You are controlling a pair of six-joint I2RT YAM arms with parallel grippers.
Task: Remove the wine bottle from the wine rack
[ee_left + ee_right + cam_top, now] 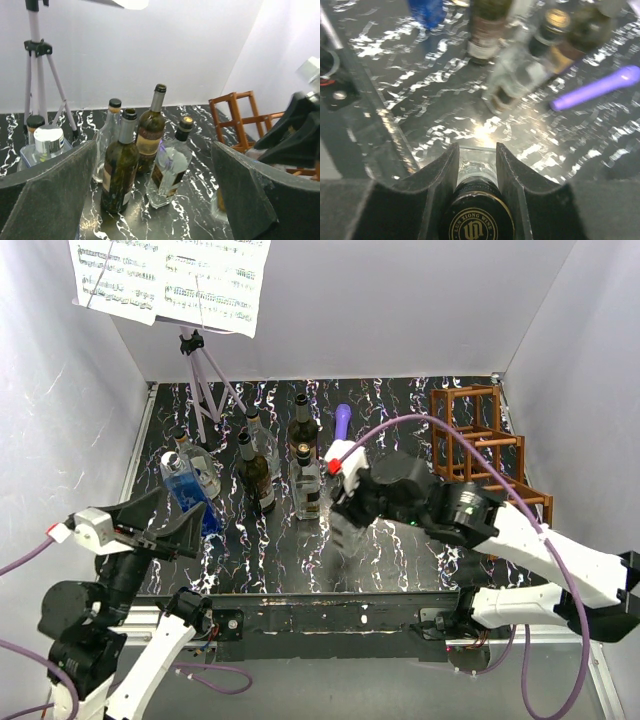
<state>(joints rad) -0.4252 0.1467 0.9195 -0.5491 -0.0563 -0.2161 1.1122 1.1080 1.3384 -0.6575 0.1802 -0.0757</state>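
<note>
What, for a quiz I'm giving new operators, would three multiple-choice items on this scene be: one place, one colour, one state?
1. Where does the wine rack stand?
A. at the far right of the table
B. at its near left edge
C. in its middle

2. What colour is the rod-like object lying flat?
A. green
B. purple
C. orange

3. How is the right gripper?
A. open and empty
B. resting on the rack
C. shut on the wine bottle

Key:
1 A: the top view shows it by the right wall.
2 B: it is plainly purple in the top and right wrist views.
3 C: its fingers press either side of the bottle's top.
</note>
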